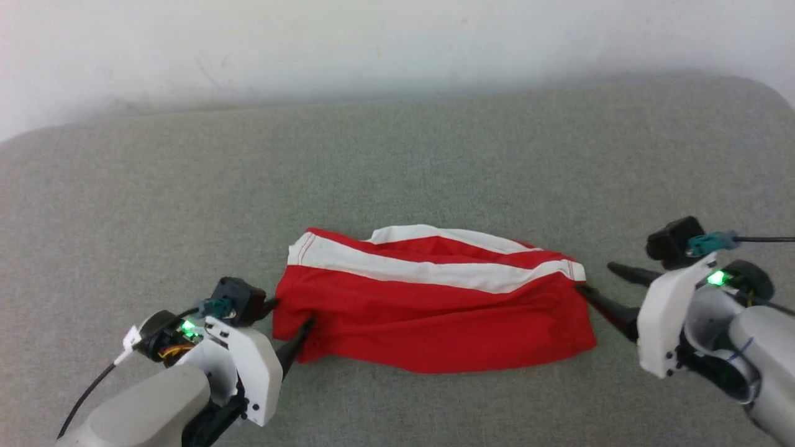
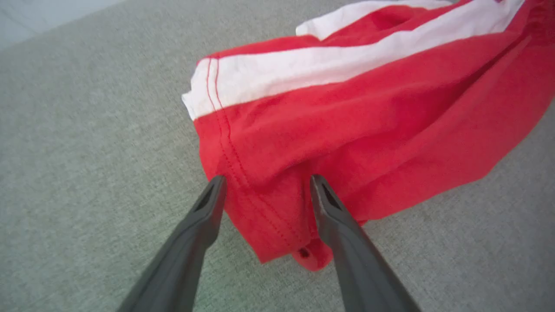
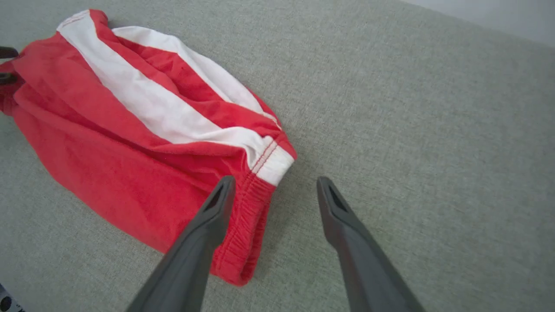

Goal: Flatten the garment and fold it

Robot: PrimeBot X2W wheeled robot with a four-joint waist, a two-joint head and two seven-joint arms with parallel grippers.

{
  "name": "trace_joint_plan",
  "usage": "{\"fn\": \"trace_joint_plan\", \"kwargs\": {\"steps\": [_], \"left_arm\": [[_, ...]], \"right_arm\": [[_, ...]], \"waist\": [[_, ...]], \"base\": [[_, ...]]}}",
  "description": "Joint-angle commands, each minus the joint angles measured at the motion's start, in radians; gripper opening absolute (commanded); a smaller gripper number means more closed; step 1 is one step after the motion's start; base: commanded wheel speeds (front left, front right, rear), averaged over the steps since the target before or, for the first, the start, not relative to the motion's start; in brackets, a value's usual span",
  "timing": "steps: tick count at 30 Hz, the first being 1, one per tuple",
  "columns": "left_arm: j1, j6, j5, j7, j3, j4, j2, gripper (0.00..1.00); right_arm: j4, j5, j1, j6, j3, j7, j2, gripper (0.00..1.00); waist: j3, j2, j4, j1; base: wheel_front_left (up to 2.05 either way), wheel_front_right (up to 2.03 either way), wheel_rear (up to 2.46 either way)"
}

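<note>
In the head view, the red shorts (image 1: 428,316) lie crumpled near the middle of the grey bench (image 1: 397,155), a white band (image 1: 404,267) running along their far side. The left tool (image 1: 292,312) is at their left end and the right tool (image 1: 596,277) at their right end, both with fingers apart.

In the left wrist view, the left tool (image 2: 267,178) is spread wide, straddling the stitched left edge of the shorts (image 2: 368,130), with cloth between the fingers.

In the right wrist view, the right tool (image 3: 275,179) is spread too. One finger is over the gathered edge of the shorts (image 3: 108,143), and the other is over bare bench (image 3: 412,108).
</note>
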Motion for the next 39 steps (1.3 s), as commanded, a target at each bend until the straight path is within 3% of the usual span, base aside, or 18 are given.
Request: {"fn": "trace_joint_plan", "kwargs": {"steps": [1, 6, 12, 17, 20, 23, 28, 35, 39], "left_arm": [[0.013, 0.023, 0.016, -0.028, 0.012, -0.015, 0.006, 1.00], [0.033, 0.183, 0.087, -0.157, 0.064, -0.111, 0.041, 1.00], [0.080, 0.393, 0.224, -0.199, 0.221, -0.242, 0.041, 1.00], [0.218, 0.544, 0.404, -0.199, 0.419, -0.367, -0.005, 1.00], [0.307, 0.596, 0.499, -0.199, 0.520, -0.423, -0.043, 1.00], [0.382, 0.615, 0.587, -0.200, 0.610, -0.457, -0.087, 1.00], [0.472, 0.599, 0.716, -0.200, 0.719, -0.481, -0.179, 1.00], [0.554, 0.532, 0.819, -0.200, 0.839, -0.481, -0.296, 1.00], [0.570, 0.481, 0.863, -0.200, 0.901, -0.461, -0.334, 1.00]], "right_arm": [[-0.019, -0.009, -0.011, -0.002, -0.006, -0.004, -0.017, 1.00], [-0.152, -0.045, -0.015, -0.002, -0.051, 0.044, -0.115, 1.00], [-0.282, -0.069, -0.019, -0.002, -0.087, 0.220, -0.181, 1.00], [-0.298, -0.023, -0.014, -0.002, -0.110, 0.396, -0.182, 1.00], [-0.270, -0.024, -0.018, -0.002, -0.116, 0.461, -0.171, 1.00], [-0.223, -0.029, -0.018, -0.002, -0.129, 0.496, -0.132, 1.00], [-0.096, -0.050, -0.007, -0.002, -0.163, 0.496, -0.048, 1.00], [0.062, -0.052, 0.052, -0.002, -0.163, 0.445, 0.073, 1.00], [0.103, -0.039, 0.074, -0.002, -0.142, 0.412, 0.116, 1.00]], "waist": [[-0.037, -0.0001, 0.006, -0.0001], [-0.062, -0.0001, 0.019, -0.0001], [-0.057, -0.0001, 0.038, -0.0001], [-0.041, -0.0001, 0.056, -0.0001], [-0.027, -0.0001, 0.071, -0.0001], [-0.012, -0.0001, 0.086, -0.0001], [0.018, -0.0001, 0.114, -0.0001], [0.039, -0.0001, 0.137, -0.0001], [0.045, -0.0001, 0.135, -0.0001]], "base": [[0.00, 0.00, 0.00], [0.00, 0.00, 0.00], [0.00, 0.00, 0.00], [0.00, 0.00, 0.00], [0.00, 0.00, 0.00], [0.00, 0.00, 0.00], [0.00, 0.00, 0.00], [0.00, 0.00, 0.00], [0.00, 0.00, 0.00]]}}
